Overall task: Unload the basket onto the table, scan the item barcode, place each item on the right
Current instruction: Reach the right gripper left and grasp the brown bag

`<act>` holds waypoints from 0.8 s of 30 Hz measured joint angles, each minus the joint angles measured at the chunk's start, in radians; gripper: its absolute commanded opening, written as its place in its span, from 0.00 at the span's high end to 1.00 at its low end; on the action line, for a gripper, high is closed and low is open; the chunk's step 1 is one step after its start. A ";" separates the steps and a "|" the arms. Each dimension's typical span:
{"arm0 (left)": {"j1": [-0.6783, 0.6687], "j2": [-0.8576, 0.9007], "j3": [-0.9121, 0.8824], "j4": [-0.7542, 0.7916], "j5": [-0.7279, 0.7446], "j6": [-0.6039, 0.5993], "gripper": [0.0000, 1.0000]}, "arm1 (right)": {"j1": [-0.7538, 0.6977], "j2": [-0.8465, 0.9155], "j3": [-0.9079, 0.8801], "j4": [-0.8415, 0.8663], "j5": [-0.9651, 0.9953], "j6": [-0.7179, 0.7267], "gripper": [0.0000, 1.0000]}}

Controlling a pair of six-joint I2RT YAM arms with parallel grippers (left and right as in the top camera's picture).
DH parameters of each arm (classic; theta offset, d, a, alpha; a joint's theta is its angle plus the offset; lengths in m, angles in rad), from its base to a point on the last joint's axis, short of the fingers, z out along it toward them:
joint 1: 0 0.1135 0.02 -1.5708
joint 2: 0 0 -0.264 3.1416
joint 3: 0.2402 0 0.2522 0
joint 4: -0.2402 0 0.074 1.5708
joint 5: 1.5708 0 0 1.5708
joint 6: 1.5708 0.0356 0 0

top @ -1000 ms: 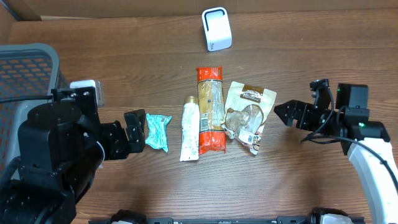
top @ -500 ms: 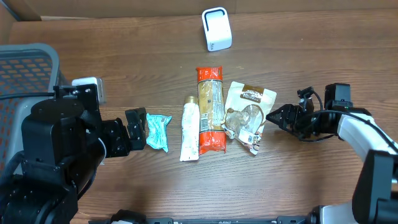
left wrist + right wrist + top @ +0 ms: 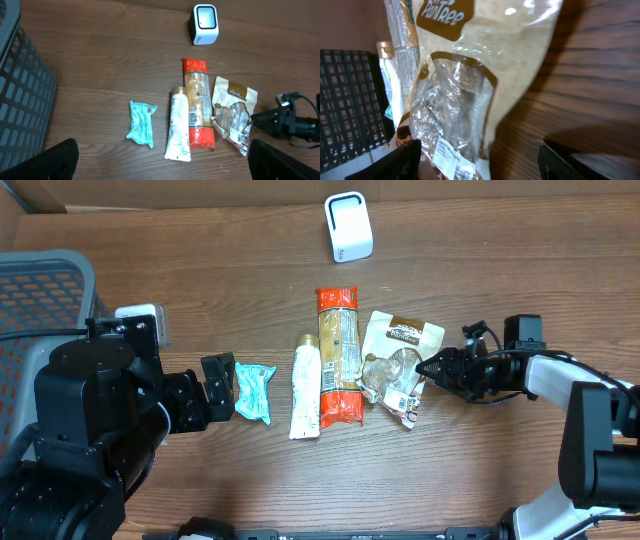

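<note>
At the right of the bench (image 3: 200, 280), my right claw (image 3: 428, 367) lay low with its jaws apart, just at the edge of the pouch (image 3: 398, 360). It was lined up to pinch it, I judge, since the barcode must reach the scanner (image 3: 349, 226), well apart at the far edge. My left claw (image 3: 222, 385) hung wide beside the teal packet (image 3: 253, 392), holding nothing.

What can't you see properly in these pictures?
- Overhead: whether the right gripper touches the bag. It is too small to tell.
- Right wrist: the bag's white label is blurred and cut off by the bottom edge, so no barcode can be read.
- Overhead: the basket is cut off by the left edge.
- Left wrist: the print on the tube is too small to read.
</note>
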 measured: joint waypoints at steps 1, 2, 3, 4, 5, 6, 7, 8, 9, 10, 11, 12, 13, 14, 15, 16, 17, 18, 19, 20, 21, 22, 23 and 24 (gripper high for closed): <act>0.000 0.000 0.000 0.000 0.000 0.000 0.00 | 0.013 0.003 0.000 0.014 -0.001 0.010 0.24; 0.000 0.000 0.000 0.000 0.000 0.000 0.00 | 0.033 0.009 0.001 0.041 -0.003 0.034 0.25; 0.000 0.000 0.000 0.000 0.000 0.000 0.00 | 0.046 0.011 0.002 0.061 -0.003 0.055 0.25; 0.000 0.000 0.000 0.000 0.000 0.000 0.00 | 0.066 0.014 0.002 0.084 0.004 0.084 0.25; 0.000 0.000 0.000 0.000 0.000 0.000 0.00 | 0.089 0.015 0.002 0.107 0.014 0.119 0.24; 0.000 0.000 0.000 0.000 0.000 0.000 0.00 | 0.103 0.016 0.002 0.124 0.023 0.145 0.24; 0.000 0.000 0.000 0.000 0.000 0.000 0.00 | 0.126 0.018 0.003 0.146 0.035 0.184 0.25; 0.000 0.000 0.000 0.000 0.000 0.000 0.00 | 0.144 0.020 0.005 0.165 0.045 0.217 0.25; 0.000 0.000 0.000 0.000 0.000 0.000 0.01 | 0.162 0.023 0.008 0.181 0.058 0.251 0.25; 0.000 0.000 0.000 0.000 0.000 0.000 0.01 | 0.175 0.025 0.009 0.198 0.068 0.277 0.26; 0.000 0.000 0.000 0.000 0.000 0.000 0.00 | 0.190 0.029 0.011 0.218 0.080 0.305 0.31; 0.000 0.000 0.000 0.000 0.000 0.000 0.00 | 0.203 0.032 0.013 0.234 0.090 0.323 0.35; 0.000 0.000 0.000 0.000 0.000 0.000 0.00 | 0.216 0.037 0.015 0.247 0.106 0.341 0.38; 0.000 0.000 0.000 0.000 0.000 0.000 0.00 | 0.228 0.043 0.016 0.259 0.117 0.357 0.39; 0.000 0.000 0.000 0.000 0.000 0.000 0.00 | 0.238 0.048 0.017 0.267 0.124 0.368 0.41; 0.000 0.000 0.000 0.000 0.000 0.000 0.00 | 0.249 0.050 0.018 0.275 0.130 0.378 0.47; 0.000 0.000 0.000 0.000 0.000 0.000 0.00 | 0.256 0.053 0.019 0.281 0.138 0.382 0.52; 0.000 0.000 0.000 0.000 0.000 0.000 0.00 | 0.264 0.056 0.020 0.283 0.145 0.388 0.57; 0.000 0.000 0.000 0.000 0.000 0.000 0.00 | 0.268 0.061 0.021 0.286 0.150 0.393 0.65; 0.000 0.000 0.000 0.000 0.000 0.000 0.00 | 0.269 0.063 0.021 0.286 0.156 0.396 0.70; 0.000 0.000 0.000 0.000 0.000 0.000 0.00 | 0.272 0.068 0.021 0.287 0.163 0.405 0.75; 0.000 0.000 0.000 0.000 0.000 0.000 0.00 | 0.273 0.071 0.021 0.287 0.165 0.406 0.80; 0.000 0.000 0.000 0.000 0.000 0.000 0.00 | 0.272 0.073 0.021 0.289 0.169 0.409 0.83; 0.000 0.000 0.000 0.000 0.000 0.000 0.00 | 0.272 0.075 0.021 0.291 0.170 0.412 0.87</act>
